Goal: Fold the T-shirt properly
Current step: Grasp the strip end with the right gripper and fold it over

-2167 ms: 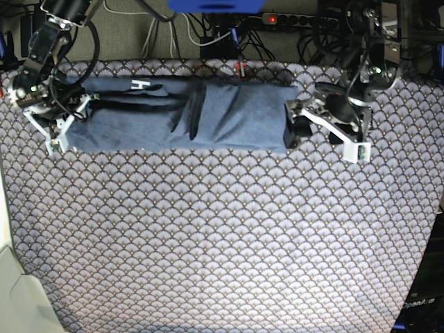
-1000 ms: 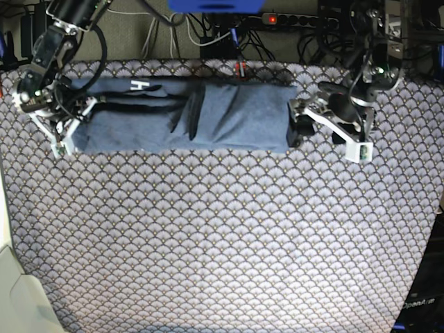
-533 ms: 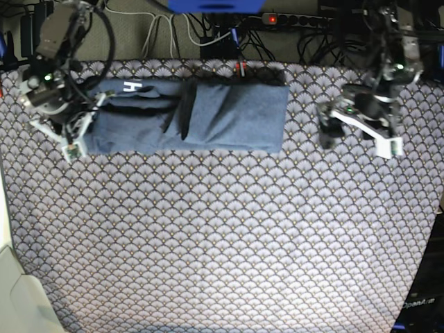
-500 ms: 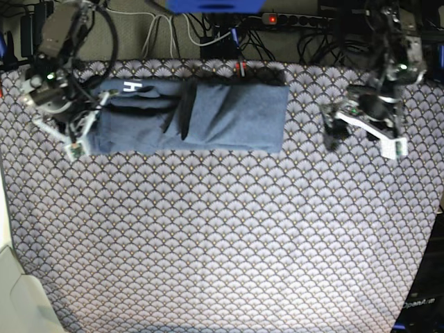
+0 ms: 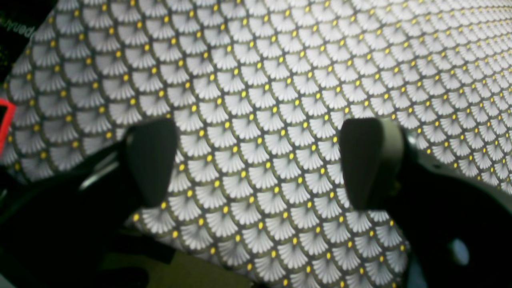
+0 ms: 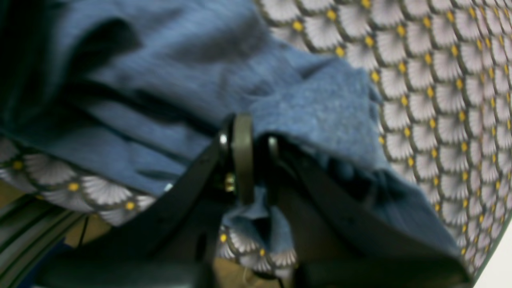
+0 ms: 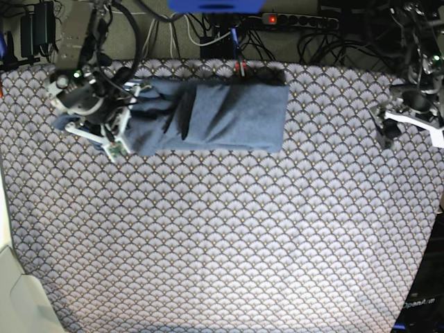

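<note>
My right gripper (image 6: 256, 168) is clamped on an edge of the heathered slate-blue cotton T-shirt (image 7: 222, 114) — it lies folded long at the far side of the grey fan-scale patterned table cover (image 7: 229, 236). My left gripper (image 5: 256, 164) hangs spread wide, empty — well apart from the shirt.

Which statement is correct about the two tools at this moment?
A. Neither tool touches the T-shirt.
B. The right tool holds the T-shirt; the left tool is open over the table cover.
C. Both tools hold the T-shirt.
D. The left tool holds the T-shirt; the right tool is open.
B: the right tool is shut on the T-shirt, while the left tool stands open above the table cover, gripping nothing.
</note>
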